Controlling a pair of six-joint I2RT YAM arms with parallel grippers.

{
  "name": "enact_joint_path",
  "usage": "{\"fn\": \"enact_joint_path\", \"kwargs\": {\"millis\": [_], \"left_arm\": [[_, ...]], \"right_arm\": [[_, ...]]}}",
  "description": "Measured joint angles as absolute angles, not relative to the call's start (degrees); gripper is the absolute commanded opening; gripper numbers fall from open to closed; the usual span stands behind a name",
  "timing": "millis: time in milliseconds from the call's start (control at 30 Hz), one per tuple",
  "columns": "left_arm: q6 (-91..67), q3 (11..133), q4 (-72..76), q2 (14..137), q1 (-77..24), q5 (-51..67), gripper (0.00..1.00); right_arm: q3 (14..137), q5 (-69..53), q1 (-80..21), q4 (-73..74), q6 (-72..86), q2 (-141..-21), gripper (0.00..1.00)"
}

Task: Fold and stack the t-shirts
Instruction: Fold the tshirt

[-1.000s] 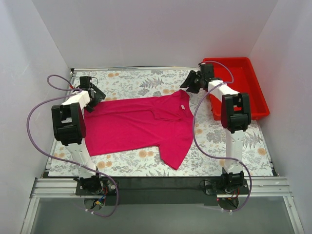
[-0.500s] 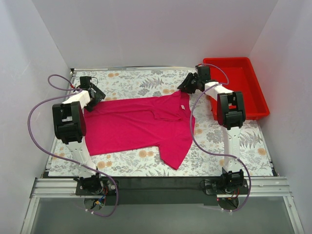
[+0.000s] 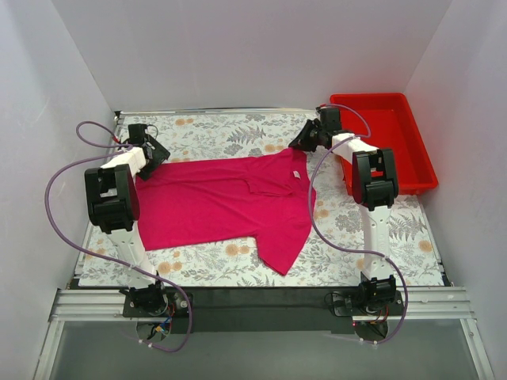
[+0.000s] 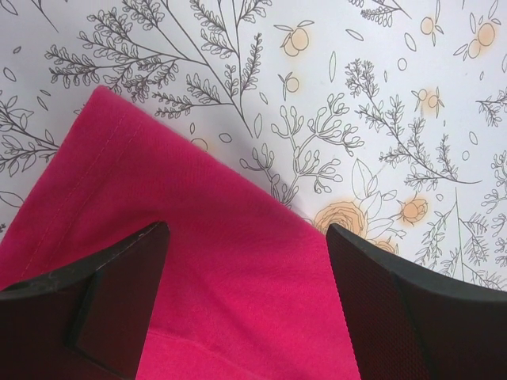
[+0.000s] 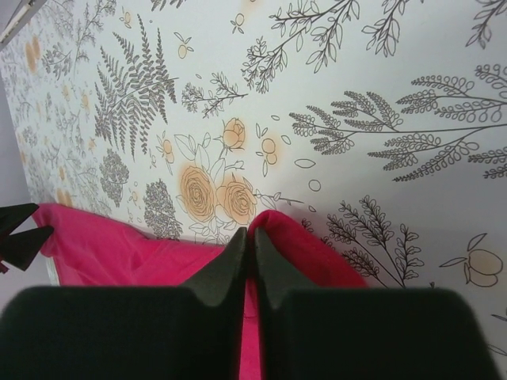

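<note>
A magenta-pink t-shirt (image 3: 222, 202) lies spread flat on the floral cloth, one sleeve pointing toward the near edge. My left gripper (image 3: 152, 158) is open at the shirt's far left corner. In the left wrist view its fingers straddle the fabric (image 4: 198, 261) and the gripper (image 4: 245, 229) stands just above it. My right gripper (image 3: 303, 142) is at the shirt's far right corner. In the right wrist view the gripper (image 5: 249, 233) is shut with a raised fold of the pink fabric (image 5: 301, 245) pinched between its fingers.
A red plastic bin (image 3: 392, 131) stands at the far right, just beyond the right arm. The floral cloth (image 3: 214, 131) covers the table. White walls close in the left, back and right sides.
The right arm has moved slightly left at the shirt's far right corner, and the shirt's near sleeve has shifted slightly left. The left arm has not moved.
</note>
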State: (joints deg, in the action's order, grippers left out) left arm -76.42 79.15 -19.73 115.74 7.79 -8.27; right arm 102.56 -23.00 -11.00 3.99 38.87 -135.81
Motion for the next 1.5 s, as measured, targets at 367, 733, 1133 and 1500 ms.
{"fn": "enact_joint_path", "kwargs": {"millis": [367, 733, 1133, 1500], "left_arm": [[-76.9, 79.2, -18.7, 116.0, 8.7, -6.7, 0.75], [-78.8, 82.4, -15.3, 119.1, 9.2, 1.1, 0.76], [-79.2, 86.5, -14.5, 121.8, 8.4, 6.2, 0.84], [-81.0, 77.4, -29.3, 101.6, 8.1, -2.3, 0.85]], "right_arm": [[99.8, -18.4, -9.0, 3.1, 38.9, -135.1, 0.01], [99.8, -15.9, -7.3, 3.0, 37.6, -134.7, 0.01], [103.0, -16.9, -5.2, 3.5, 32.6, -133.8, 0.35], [95.3, -17.9, -7.4, 11.7, 23.4, -114.3, 0.5]]}}
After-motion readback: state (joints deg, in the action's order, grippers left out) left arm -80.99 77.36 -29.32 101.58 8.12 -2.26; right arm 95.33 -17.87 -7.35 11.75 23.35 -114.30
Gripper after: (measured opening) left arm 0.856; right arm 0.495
